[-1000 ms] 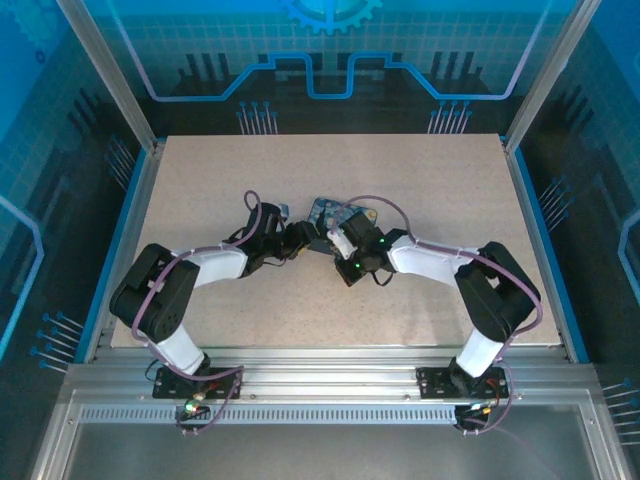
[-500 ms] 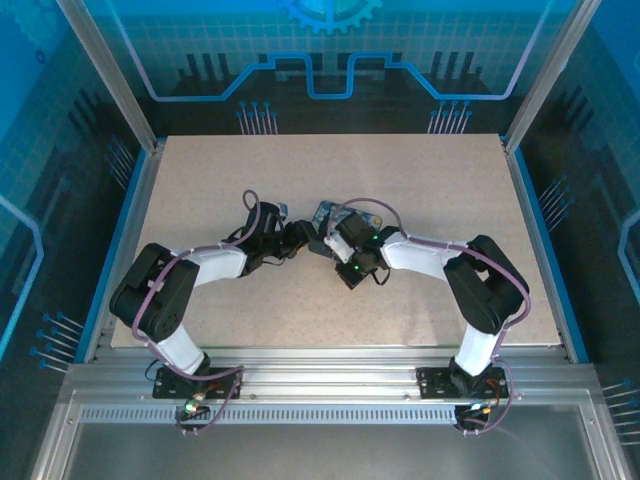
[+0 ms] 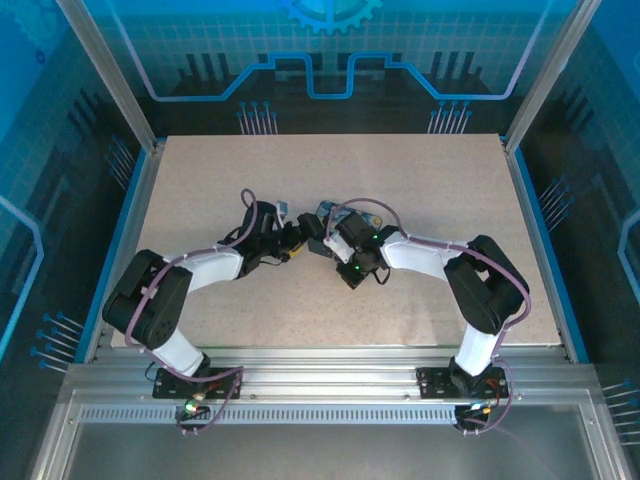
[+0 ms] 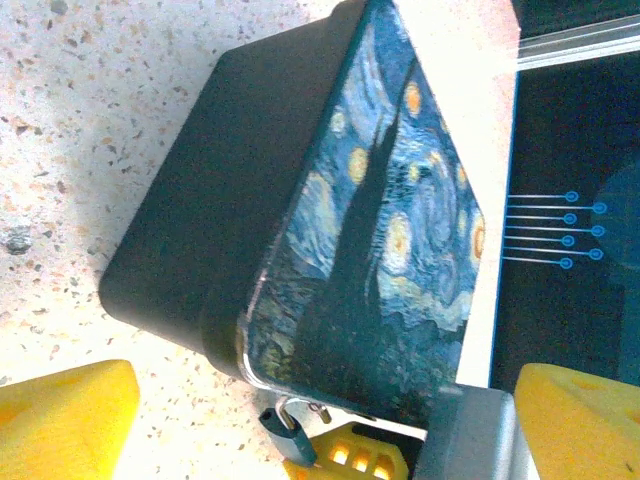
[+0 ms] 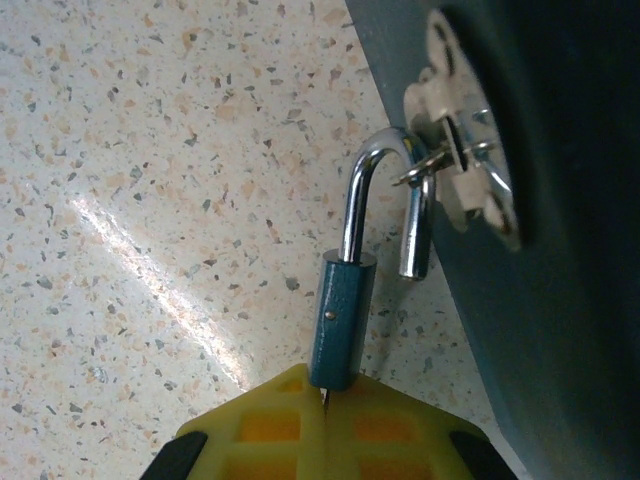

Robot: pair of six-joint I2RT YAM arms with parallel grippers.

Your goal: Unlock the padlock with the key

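The padlock [image 5: 340,318] has a blue body and a silvery shackle [image 5: 372,190]. It hangs from the hasp [image 5: 455,150] of the swirl-painted tin [image 4: 390,230]. One shackle leg hangs free of the body. My right gripper [image 5: 325,395] is shut at the padlock's base, where a thin dark sliver of the key [image 5: 324,396] shows between the yellow pads [image 5: 270,425]. From the left wrist the padlock [image 4: 288,432] appears below the tin's corner. My left gripper [image 4: 330,410] stands open, its yellow fingers [image 4: 60,420] wide apart on either side. From above, both grippers [image 3: 295,240] meet beside the tin [image 3: 328,210].
The tin has black sides [image 4: 210,200] and rests on the speckled tabletop [image 3: 420,180]. Aluminium rails [image 3: 560,250] and blue panels border the table. Free surface lies at the back and on both sides of the arms.
The right arm has sunk slightly and turned a little at the wrist. The left arm has risen slightly.
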